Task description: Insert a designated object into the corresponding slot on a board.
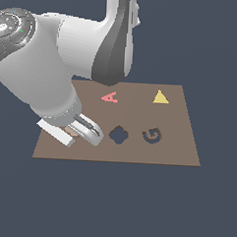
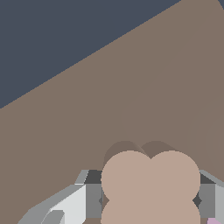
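The tan four-lobed clover piece (image 2: 150,183) sits between my gripper's (image 2: 150,202) two fingers, which touch its two sides; the darker shape just beyond it is its own side wall. In the exterior view my gripper (image 1: 80,132) is low over the board's (image 1: 177,153) left part, and only a bit of the tan piece (image 1: 70,133) shows under it. The dark clover-shaped slot (image 1: 118,135) lies a short way to the exterior view's right of the gripper.
A dark G-shaped cutout (image 1: 152,135) lies right of the slot. A red letter A (image 1: 109,97) and a yellow triangle (image 1: 161,97) lie on the board's far part. A sliver of pink (image 2: 213,221) shows at the wrist view's corner. The arm's large links hang over the board's left.
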Controlling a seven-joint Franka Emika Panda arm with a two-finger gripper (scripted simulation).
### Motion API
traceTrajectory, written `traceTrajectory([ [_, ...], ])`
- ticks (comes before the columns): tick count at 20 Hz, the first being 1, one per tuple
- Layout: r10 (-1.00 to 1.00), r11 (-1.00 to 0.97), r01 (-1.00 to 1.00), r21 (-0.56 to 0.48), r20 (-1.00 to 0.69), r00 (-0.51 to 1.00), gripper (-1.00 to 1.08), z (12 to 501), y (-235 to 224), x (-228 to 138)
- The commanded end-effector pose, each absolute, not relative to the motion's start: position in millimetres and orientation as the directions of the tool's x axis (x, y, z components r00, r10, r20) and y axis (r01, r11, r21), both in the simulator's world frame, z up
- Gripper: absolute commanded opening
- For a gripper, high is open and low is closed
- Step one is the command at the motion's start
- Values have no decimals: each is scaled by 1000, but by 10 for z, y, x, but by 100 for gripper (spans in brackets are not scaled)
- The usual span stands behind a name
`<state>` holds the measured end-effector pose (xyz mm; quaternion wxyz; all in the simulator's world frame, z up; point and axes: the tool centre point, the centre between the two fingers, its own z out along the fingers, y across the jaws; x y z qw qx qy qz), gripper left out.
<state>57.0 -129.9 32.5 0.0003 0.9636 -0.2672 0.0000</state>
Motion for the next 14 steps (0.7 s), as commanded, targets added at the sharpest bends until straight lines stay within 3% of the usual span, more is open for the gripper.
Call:
traceTrajectory([
  [1, -593, -805, -593, 0, 1, 805, -100, 333, -1242, 511],
  [14, -898, -439, -898, -1, 1, 439, -100, 355, -877, 309],
])
